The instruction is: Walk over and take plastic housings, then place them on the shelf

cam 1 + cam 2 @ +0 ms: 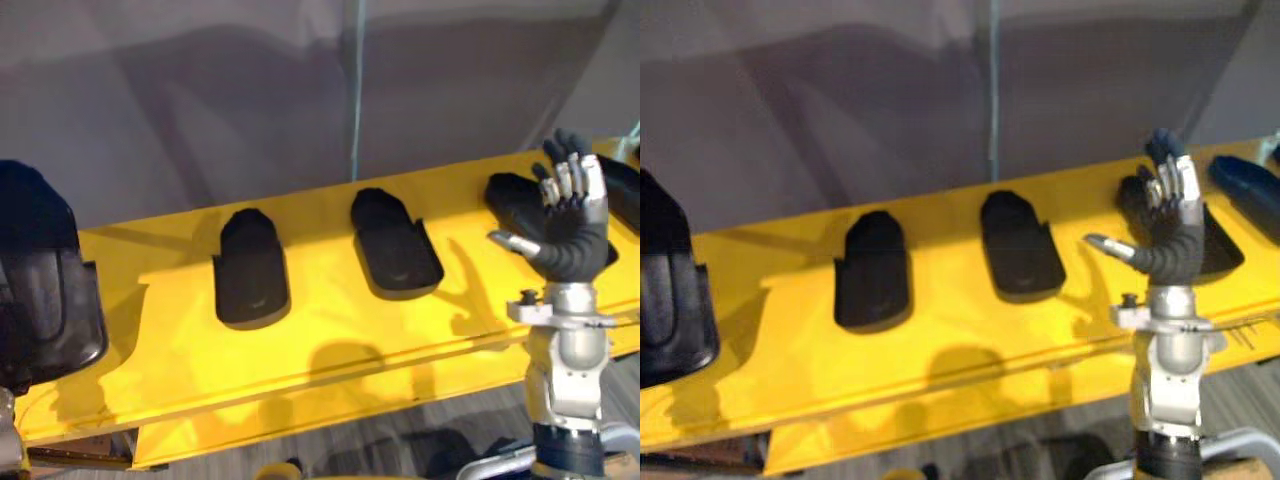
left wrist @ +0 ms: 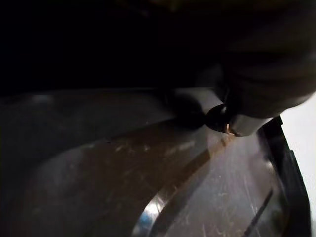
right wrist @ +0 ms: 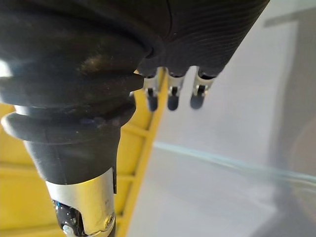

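You face a plain grey wall [image 1: 200, 80] filling 12 o'clock, a thin pale strip [image 1: 355, 90] running down it. At 6 o'clock, grey plank floor [image 1: 400, 440] shows below the yellow shelf [image 1: 325, 305].

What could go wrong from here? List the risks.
1. The open right hand is raised just in front of the third housing. A careless swing or drop could knock that housing along the shelf or into the far-right housing.
2. The left housing is at the shelf's end, close against the left hand. How firmly it is held cannot be seen, so it might slip off.
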Motion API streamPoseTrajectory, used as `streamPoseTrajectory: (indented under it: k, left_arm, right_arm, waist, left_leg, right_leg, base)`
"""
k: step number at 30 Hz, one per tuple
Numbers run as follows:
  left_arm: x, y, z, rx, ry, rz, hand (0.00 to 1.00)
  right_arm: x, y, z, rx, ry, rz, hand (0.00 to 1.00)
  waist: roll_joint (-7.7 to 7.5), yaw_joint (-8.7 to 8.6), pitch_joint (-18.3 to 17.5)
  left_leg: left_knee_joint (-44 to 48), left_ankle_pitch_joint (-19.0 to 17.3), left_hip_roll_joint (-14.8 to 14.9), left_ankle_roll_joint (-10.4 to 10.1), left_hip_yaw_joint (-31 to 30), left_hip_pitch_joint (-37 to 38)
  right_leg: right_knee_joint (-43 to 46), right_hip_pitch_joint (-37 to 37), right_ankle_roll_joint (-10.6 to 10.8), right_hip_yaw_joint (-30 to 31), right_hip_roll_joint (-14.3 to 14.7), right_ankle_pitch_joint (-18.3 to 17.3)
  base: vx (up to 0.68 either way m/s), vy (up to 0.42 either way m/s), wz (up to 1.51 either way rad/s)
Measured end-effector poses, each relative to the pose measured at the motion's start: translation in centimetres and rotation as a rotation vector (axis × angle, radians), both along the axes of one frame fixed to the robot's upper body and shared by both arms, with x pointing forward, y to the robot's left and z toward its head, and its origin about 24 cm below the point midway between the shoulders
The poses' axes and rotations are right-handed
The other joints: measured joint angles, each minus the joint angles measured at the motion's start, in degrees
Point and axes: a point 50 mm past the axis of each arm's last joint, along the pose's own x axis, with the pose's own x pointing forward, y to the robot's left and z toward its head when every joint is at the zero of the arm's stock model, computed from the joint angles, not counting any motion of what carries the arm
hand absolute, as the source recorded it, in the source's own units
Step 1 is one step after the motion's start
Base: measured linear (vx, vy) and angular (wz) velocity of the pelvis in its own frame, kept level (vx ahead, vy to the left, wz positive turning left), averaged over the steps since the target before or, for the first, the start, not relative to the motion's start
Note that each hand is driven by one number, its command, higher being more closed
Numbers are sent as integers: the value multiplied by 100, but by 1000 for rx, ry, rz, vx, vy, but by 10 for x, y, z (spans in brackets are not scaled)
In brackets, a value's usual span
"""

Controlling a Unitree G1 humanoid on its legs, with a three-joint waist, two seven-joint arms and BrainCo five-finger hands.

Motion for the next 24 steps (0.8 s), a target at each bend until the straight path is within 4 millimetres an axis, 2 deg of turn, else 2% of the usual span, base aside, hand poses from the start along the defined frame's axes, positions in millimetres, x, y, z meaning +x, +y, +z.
streamPoseTrajectory:
  k: [8, 14, 24]
  left_arm:
    - [4, 9, -16, -122, 184, -30, 100]
    - [-2, 12, -33, -221, 288, -5, 100]
    - [-13, 15, -48, -247, 411, 58, 100]
  right_arm:
    - [3, -3, -6, -25, 80, 41, 0]
    - [5, -2, -7, -37, 113, 64, 0]
    - [2, -1, -2, -81, 135, 113, 0]
  waist:
    - [219, -129, -28]
    - [296, -220, -23]
    - [470, -363, 34]
  left_leg:
    - [-20, 16, -34, 25, 265, -47]
    - [9, 26, -18, 38, 399, -59]
    - [7, 13, -33, 57, 592, 7]
  right_leg:
    - [175, -256, 26, 208, -109, -19]
    - [271, -382, 35, 338, -124, -30]
    - [654, -583, 61, 513, -204, -188]
  base:
    - [-13, 19, -11]
    - [-6, 7, -9]
    - [-38, 1, -8]
